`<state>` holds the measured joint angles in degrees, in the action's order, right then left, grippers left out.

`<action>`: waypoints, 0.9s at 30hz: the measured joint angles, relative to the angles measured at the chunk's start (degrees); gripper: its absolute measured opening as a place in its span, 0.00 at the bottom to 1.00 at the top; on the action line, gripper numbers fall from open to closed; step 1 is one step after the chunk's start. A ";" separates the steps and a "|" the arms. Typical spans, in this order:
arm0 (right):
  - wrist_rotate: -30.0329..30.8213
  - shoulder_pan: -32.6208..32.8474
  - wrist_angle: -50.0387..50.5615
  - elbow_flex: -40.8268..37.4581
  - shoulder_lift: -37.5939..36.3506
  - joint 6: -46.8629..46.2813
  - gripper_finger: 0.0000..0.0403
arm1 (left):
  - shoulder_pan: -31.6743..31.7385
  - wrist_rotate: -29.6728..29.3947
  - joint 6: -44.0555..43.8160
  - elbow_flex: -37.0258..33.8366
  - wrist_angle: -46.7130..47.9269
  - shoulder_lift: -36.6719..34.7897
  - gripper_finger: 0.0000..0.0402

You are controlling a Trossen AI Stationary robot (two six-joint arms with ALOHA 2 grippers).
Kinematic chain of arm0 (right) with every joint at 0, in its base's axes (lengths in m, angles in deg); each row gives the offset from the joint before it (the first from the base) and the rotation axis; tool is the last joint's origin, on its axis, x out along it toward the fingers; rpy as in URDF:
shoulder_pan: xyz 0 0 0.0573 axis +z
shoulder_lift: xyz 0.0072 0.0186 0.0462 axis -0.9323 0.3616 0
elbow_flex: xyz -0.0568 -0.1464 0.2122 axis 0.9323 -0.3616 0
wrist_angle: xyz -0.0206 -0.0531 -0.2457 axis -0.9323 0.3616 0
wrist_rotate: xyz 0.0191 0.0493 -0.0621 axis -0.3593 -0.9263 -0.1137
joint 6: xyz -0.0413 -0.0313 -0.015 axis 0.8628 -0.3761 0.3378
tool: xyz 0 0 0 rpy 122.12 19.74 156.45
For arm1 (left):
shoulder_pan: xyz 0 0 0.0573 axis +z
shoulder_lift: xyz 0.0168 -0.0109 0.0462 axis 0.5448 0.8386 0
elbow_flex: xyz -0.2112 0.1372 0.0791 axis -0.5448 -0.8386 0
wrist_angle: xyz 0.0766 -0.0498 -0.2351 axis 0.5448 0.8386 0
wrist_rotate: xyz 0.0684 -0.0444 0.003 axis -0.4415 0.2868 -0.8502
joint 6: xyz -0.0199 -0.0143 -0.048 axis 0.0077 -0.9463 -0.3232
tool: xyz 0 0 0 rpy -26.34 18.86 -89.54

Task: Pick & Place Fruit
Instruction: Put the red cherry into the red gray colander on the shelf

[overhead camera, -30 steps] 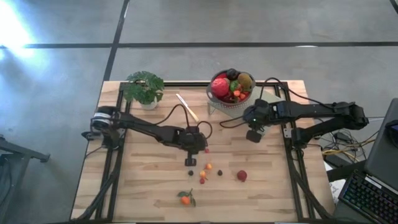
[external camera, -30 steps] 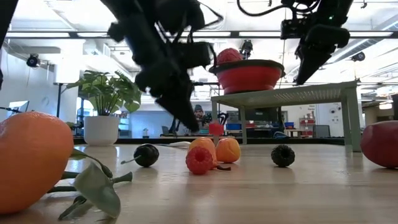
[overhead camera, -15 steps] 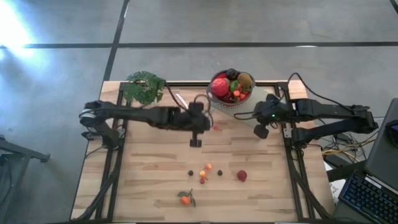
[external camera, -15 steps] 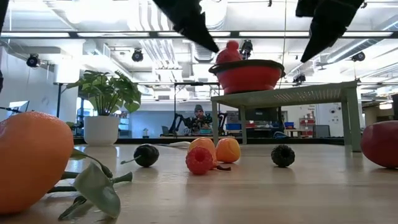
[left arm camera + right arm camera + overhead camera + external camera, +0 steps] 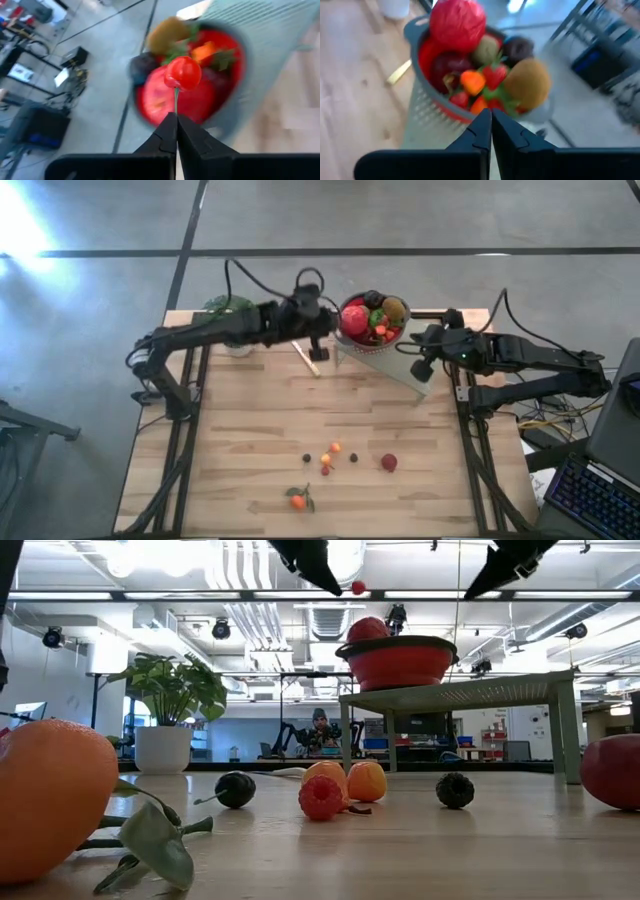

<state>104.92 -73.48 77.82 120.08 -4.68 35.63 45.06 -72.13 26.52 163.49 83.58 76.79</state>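
Holding piled fruit, the red bowl [image 5: 372, 330] sits on a grey perforated stand [image 5: 400, 365] at the table's far edge; no readable writing shows. Beside it, the left gripper [image 5: 176, 131] pinches a small red cherry [image 5: 183, 73] by its stem. The right gripper [image 5: 490, 122] hovers nearby, fingers pressed together, empty.
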 joint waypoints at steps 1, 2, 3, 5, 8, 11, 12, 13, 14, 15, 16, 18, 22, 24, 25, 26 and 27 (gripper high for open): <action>0.28 -0.06 -0.82 0.00 -0.12 1.36 0.02 | 0.96 -0.01 0.84 0.24 -0.06 0.01 0.01; 0.59 -0.14 -1.59 0.05 -0.23 2.30 0.02 | 1.92 0.01 1.91 0.40 -0.46 0.02 0.01; 1.22 -0.22 -2.14 0.22 -0.36 2.79 0.02 | 2.80 0.00 3.21 0.53 -1.05 0.03 0.01; 1.98 -0.27 -3.39 0.50 -0.44 3.84 0.02 | 4.49 0.02 6.64 0.68 -1.83 0.05 0.01; 3.04 -0.40 -4.68 1.26 -0.42 4.93 0.02 | 6.62 0.02 13.03 0.68 -3.53 0.18 0.01; 3.03 -0.40 -5.07 1.99 -0.29 5.35 0.02 | 8.17 0.01 18.24 0.66 -6.16 0.18 0.01; 3.03 -0.44 -5.08 2.07 -0.29 5.36 0.02 | 8.61 0.04 19.63 0.66 -6.84 0.18 0.01; 3.03 -0.53 -5.14 2.10 -0.33 5.35 0.02 | 8.96 0.04 20.59 0.66 -7.53 0.18 0.01; 3.03 -0.62 -5.30 2.10 -0.33 5.37 0.02 | 9.31 0.12 21.35 0.66 -8.31 0.18 0.01; 3.03 -0.64 -5.43 2.10 -0.33 5.46 0.02 | 9.62 0.14 22.18 0.66 -8.83 0.20 0.01; 3.03 -0.67 -5.60 2.10 -0.33 5.64 0.02 | 9.84 0.08 23.04 0.66 -9.27 0.48 0.01; 2.98 -0.73 -5.97 2.10 -0.31 6.42 0.02 | 10.47 -0.01 23.70 0.71 -10.23 1.07 0.01; 2.92 -0.95 -6.14 2.10 -0.31 7.11 0.02 | 11.39 -0.11 25.16 1.87 -10.55 4.51 0.01; 2.92 -1.03 -6.21 2.10 -0.33 7.09 0.02 | 11.65 -0.86 26.36 2.81 -10.35 6.73 0.00; 2.92 -1.03 -6.21 2.10 -0.33 7.02 0.02 | 11.72 -1.54 26.62 3.31 -10.37 7.68 0.00; 2.92 -1.01 -6.21 2.10 -0.33 7.00 0.02 | 11.82 -1.80 26.69 3.85 -10.32 8.58 0.00; 2.92 -1.01 -6.15 2.09 -0.33 6.93 0.02 | 11.85 -1.85 26.71 4.50 -10.35 9.35 0.00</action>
<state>107.84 -74.49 71.68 122.16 -5.02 42.56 56.91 -73.98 53.24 167.98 73.23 86.14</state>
